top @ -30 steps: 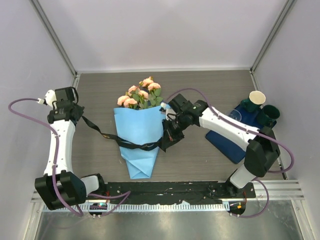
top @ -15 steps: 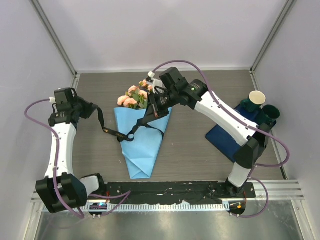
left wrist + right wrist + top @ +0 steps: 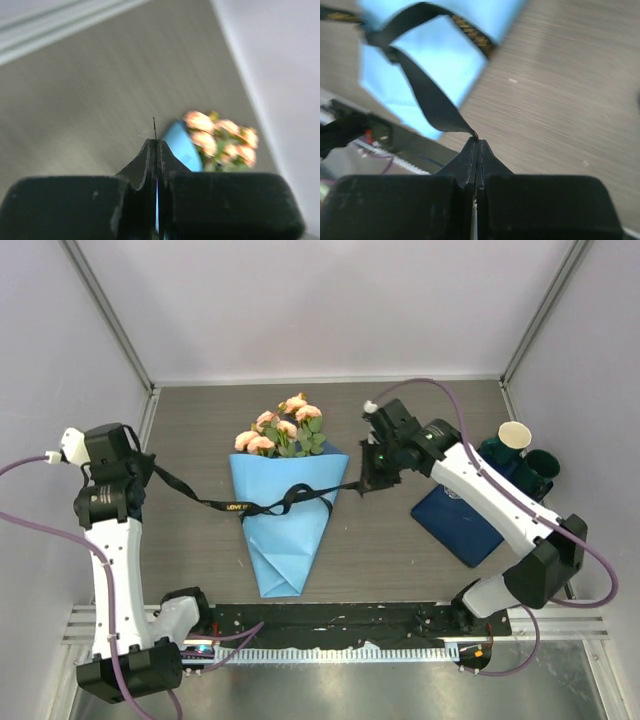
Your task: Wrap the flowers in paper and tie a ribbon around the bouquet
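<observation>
Top external: paper [image 3: 285, 535] is wrapping flowers [image 3: 282, 430]; left hand [image 3: 150, 469] at 9, right hand [image 3: 367, 481] at 3 o'clock gripping ribbon [image 3: 235, 506]; tightening likely remaining.

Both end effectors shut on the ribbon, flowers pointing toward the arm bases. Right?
No. Top external view: flowers point away from the bases, toward the far wall. Left end effector and right end effector are shut on the ribbon.

Both arms were spread wide apart, the left gripper [image 3: 152, 472] and right gripper [image 3: 366, 483] each clamped tight on a ribbon [image 3: 225, 505] end.
</observation>
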You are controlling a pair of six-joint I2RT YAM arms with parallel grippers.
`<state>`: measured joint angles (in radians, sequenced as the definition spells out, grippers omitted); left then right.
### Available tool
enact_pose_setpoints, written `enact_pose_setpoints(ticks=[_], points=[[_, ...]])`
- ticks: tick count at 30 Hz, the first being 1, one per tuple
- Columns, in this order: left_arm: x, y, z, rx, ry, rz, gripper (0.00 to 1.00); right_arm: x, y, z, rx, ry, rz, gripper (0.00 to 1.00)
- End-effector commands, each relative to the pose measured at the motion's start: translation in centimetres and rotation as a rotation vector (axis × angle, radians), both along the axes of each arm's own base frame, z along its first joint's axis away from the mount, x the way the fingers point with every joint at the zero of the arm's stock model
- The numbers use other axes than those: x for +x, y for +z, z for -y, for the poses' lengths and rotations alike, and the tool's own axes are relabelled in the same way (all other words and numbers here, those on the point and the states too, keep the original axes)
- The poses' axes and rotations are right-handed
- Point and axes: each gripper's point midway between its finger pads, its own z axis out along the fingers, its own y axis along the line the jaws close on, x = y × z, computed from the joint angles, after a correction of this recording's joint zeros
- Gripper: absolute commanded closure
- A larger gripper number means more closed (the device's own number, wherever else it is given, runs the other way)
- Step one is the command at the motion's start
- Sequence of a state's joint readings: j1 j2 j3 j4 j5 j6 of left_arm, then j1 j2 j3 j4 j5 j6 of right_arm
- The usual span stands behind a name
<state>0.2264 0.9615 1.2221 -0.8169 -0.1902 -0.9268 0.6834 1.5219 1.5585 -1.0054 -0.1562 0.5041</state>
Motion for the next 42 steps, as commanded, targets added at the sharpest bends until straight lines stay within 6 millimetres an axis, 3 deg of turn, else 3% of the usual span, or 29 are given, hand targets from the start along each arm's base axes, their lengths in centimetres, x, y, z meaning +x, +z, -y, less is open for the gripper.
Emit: enact_pose_setpoints(ticks=[1,4,5,9,13,15,18,21,22,26,31,33,36,40,42], points=[[-4.8,-4.2,-6.6,0.218,0.3,-0.267,1.0,0.7,-5.6,7.2,-0.174,-0.162,-0.012,1.0],[-6.3,-5.7,-9.2,0.319,0.438,-0.373,1.0,2.7,-8.4,11.7,-0.294,-0.291,0.014,1.0],[-6.4,-5.9,-9.7,0.337,0.46,-0.39,1.0,2.6,-10.2,12.9,-0.349,-0.308,0.003,1.0],[-6.3,-7.7,-11.5,0.402,0.537,-0.495,1.0,2.9,-13.4,17.7,-0.586,-0.369,0.004,1.0],[-6.7,-8.2,-13.3,0.415,0.623,-0.589,1.0,2.8,-13.7,18.6,-0.626,-0.355,0.018,1.0],[-7.2,-7.8,-14.0,0.411,0.662,-0.606,1.0,2.7,-13.4,16.8,-0.54,-0.288,0.004,1.0],[-7.7,-7.0,-14.7,0.395,0.706,-0.608,1.0,3.4,-11.2,15.6,-0.504,-0.245,0.032,1.0],[-8.1,-5.7,-15.0,0.407,0.736,-0.579,1.0,4.2,-7.5,14.8,-0.522,-0.223,0.109,1.0],[-8.1,-5.4,-15.0,0.41,0.739,-0.57,1.0,5.0,-5.4,14.3,-0.508,-0.232,0.165,1.0],[-8.9,-4.3,-15.5,0.421,0.787,-0.557,1.0,4.4,-1.1,11.9,-0.515,-0.192,0.277,1.0],[-9.3,-4.3,-15.8,0.419,0.811,-0.578,1.0,3.9,2.3,12.5,-0.568,-0.23,0.353,1.0],[-9.3,-4.3,-15.8,0.419,0.816,-0.575,1.0,3.4,3.5,13.6,-0.609,-0.256,0.387,1.0],[-9.2,-4.5,-15.8,0.408,0.811,-0.572,1.0,2.8,6.4,13.3,-0.527,-0.246,0.458,1.0],[-8.0,-6.0,-14.9,0.345,0.729,-0.56,1.0,1.7,11.1,7.5,-0.221,-0.082,0.542,1.0],[-7.0,-7.1,-14.1,0.291,0.661,-0.542,1.0,0.5,11.9,3.4,-0.094,0.069,0.539,1.0]])
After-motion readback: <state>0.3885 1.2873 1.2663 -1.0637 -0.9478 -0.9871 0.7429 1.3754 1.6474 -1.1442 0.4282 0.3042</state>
